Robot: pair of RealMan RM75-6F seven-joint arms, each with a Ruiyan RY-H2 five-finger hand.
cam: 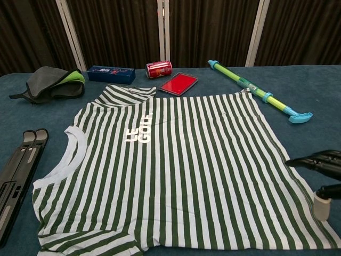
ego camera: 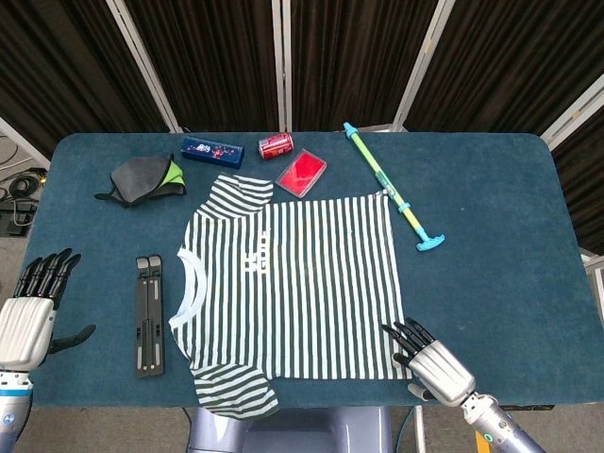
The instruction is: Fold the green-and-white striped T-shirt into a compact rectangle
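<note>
Just right hand [ego camera: 436,362] at T-shirt [ego camera: 293,283] hem

The left hand [ego camera: 26,316] hangs off to the robot's left side, palm-back toward the head camera, its dark fingers [ego camera: 49,271] held straight and close together, the thumb sticking out sideways; it holds nothing. The right hand [ego camera: 429,357] is low and reaching inward, fingers [cam: 314,160] extended and slightly spread, thumb apart below them, also holding nothing. Its wrist runs back toward the lower right.
</note>
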